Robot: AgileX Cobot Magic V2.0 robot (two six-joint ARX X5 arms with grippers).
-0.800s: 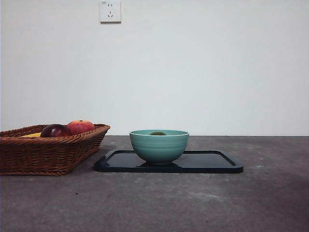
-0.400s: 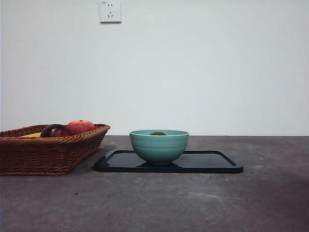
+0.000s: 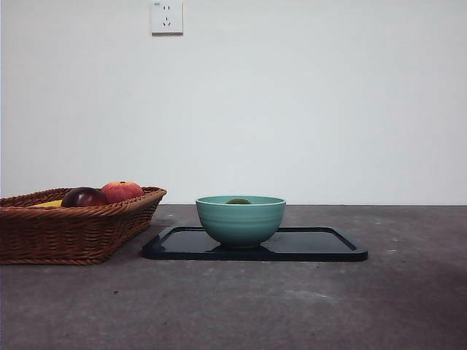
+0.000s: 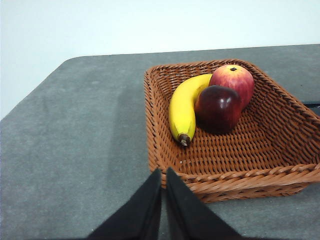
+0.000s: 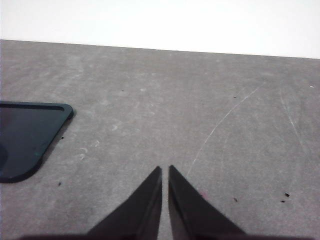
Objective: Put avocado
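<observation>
Inside the teal bowl (image 3: pixel 240 221) the avocado (image 3: pixel 238 201) was seen, both grippers' jaws were closed empty, and a needless regrasp might tip it.

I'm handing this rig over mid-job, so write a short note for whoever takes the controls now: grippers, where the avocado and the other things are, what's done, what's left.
Left gripper: shut, empty, held back from the wicker basket.
Right gripper: shut, empty, over bare table beside the black tray.
Avocado: only its olive-green top shows above the rim of the teal bowl, which stands on the tray.
Basket holds a banana, a dark maroon fruit and a red-orange fruit.
Done: the avocado looks placed in the bowl.
Left: probably nothing; neither arm shows in the front view.
</observation>
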